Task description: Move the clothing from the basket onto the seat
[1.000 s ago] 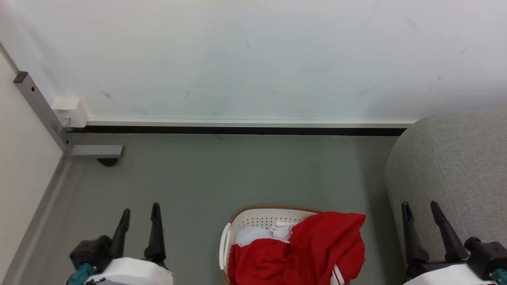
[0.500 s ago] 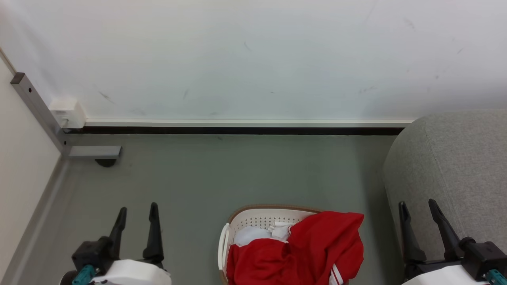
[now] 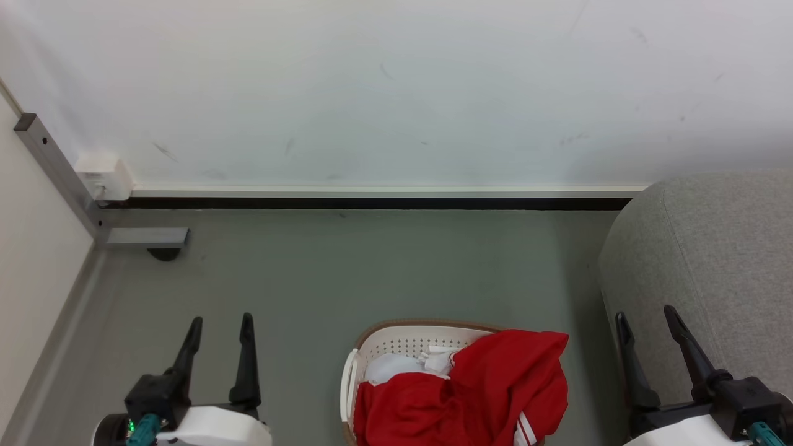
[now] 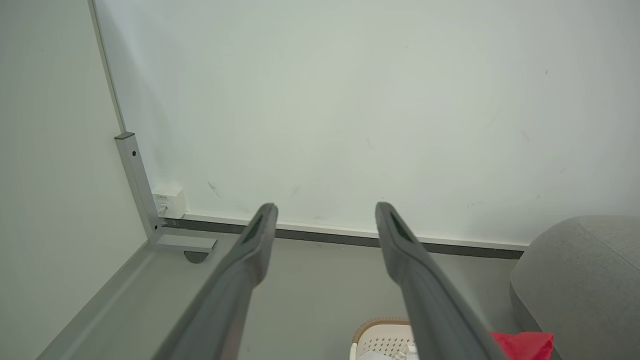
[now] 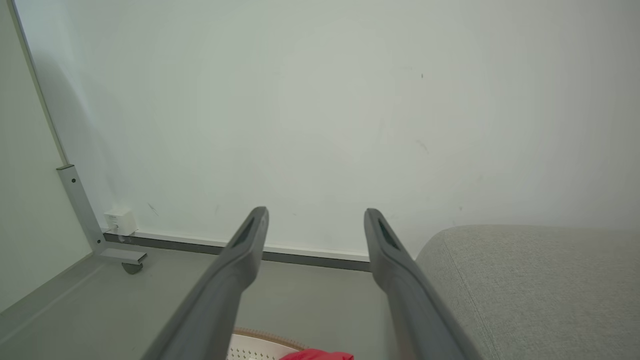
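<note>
The cream perforated basket (image 3: 403,341) with a brown rim stands on the floor at the bottom middle of the head view. Red clothing (image 3: 483,390) with white stripes is heaped in it and spills over its right side; a white cloth (image 3: 390,367) lies under it. The grey seat (image 3: 712,260) rises at the right. My left gripper (image 3: 222,322) hangs open left of the basket, holding nothing. My right gripper (image 3: 644,313) is open in front of the seat, right of the basket. The basket (image 4: 382,340), clothing (image 4: 522,344) and seat (image 4: 580,280) appear in the left wrist view, the seat (image 5: 530,285) in the right wrist view.
A white wall (image 3: 396,93) with a dark baseboard closes the far side. At the left, a grey metal post (image 3: 59,173) with a foot and a small white box (image 3: 102,175) mark a partition. Grey floor (image 3: 372,266) lies open between wall and basket.
The head view has shifted slightly. My left gripper has risen a little, and my right gripper has edged left and up. Basket and clothing lie as before.
</note>
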